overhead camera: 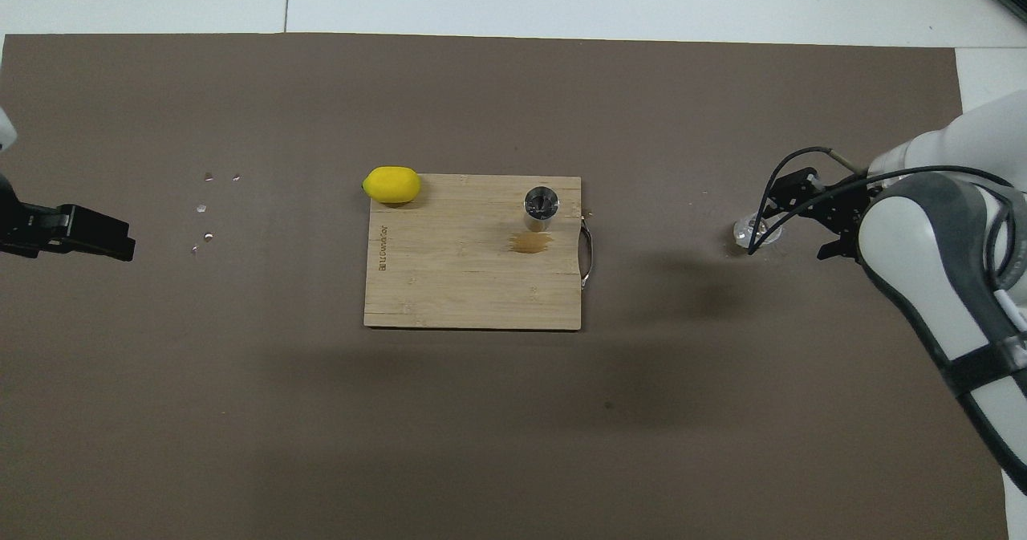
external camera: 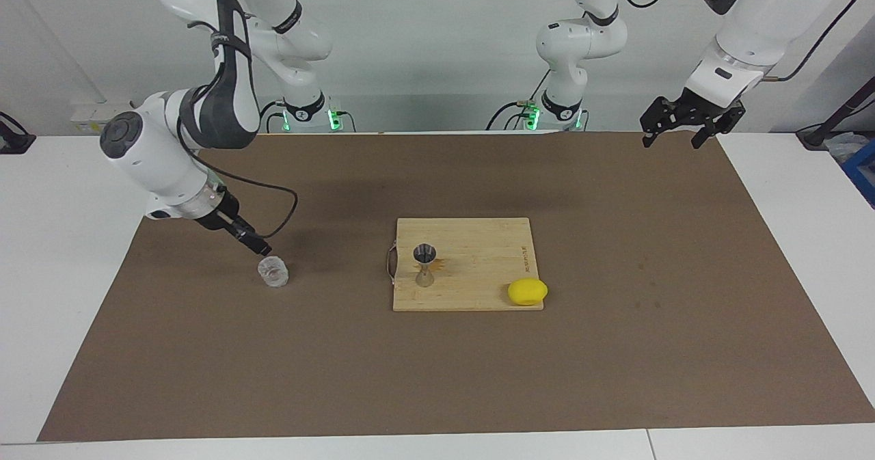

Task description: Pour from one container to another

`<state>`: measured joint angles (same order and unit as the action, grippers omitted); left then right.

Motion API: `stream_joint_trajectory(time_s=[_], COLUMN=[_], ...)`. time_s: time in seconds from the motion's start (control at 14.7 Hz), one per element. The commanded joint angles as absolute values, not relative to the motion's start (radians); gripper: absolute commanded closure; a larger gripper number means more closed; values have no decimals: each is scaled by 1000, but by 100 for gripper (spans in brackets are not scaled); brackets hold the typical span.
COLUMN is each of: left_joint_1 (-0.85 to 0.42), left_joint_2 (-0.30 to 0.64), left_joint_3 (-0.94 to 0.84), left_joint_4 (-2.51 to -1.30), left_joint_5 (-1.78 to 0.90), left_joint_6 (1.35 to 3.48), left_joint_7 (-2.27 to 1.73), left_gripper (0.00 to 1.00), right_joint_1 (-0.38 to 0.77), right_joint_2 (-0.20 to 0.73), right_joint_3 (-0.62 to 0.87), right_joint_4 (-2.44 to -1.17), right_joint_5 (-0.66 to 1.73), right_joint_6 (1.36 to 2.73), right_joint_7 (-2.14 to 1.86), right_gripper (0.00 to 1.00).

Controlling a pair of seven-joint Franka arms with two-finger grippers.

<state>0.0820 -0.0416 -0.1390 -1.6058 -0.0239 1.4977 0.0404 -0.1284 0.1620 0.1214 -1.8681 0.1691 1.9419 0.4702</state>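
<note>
The clear glass cup (external camera: 273,272) stands on the brown mat toward the right arm's end of the table; it also shows in the overhead view (overhead camera: 756,233). My right gripper (external camera: 258,245) is just above the cup, fingers open and not around it; it also shows in the overhead view (overhead camera: 796,224). The steel jigger (external camera: 424,266) stands upright on the wooden cutting board (external camera: 478,268), seen from above (overhead camera: 540,206). My left gripper (external camera: 672,142) waits raised and open over the mat's edge at the left arm's end (overhead camera: 80,235).
A yellow lemon (external camera: 527,291) lies at the board's corner farther from the robots, toward the left arm's end. A damp stain (overhead camera: 529,241) marks the board (overhead camera: 465,283) beside the jigger. Small specks (overhead camera: 204,207) lie on the mat near the left gripper.
</note>
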Motion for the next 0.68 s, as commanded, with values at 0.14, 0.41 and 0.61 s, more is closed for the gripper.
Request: stream_joint_trajectory(time_s=[0.14,0.41,0.61], left_joint_1=[75,75,75], left_joint_2=[-58,-57,-57], left_joint_3=[-135,-137,-135], left_joint_4=[-1628,-1628,-1628], left_joint_5=[-3,-3,-3], left_joint_6=[1508,1508,1508], left_joint_7=[29,29,29], left_gripper=[0,0,0], right_joint_1=[-42,1,3], right_joint_2=[94,69,46], right_joint_3=[127,130,132], right_joint_4=[-1875,-1789,-1682], right_joint_5=[27,-32,-41], right_joint_6=[1914,1818,1732], right_joint_7=[313,313,302], right_gripper=[0,0,0])
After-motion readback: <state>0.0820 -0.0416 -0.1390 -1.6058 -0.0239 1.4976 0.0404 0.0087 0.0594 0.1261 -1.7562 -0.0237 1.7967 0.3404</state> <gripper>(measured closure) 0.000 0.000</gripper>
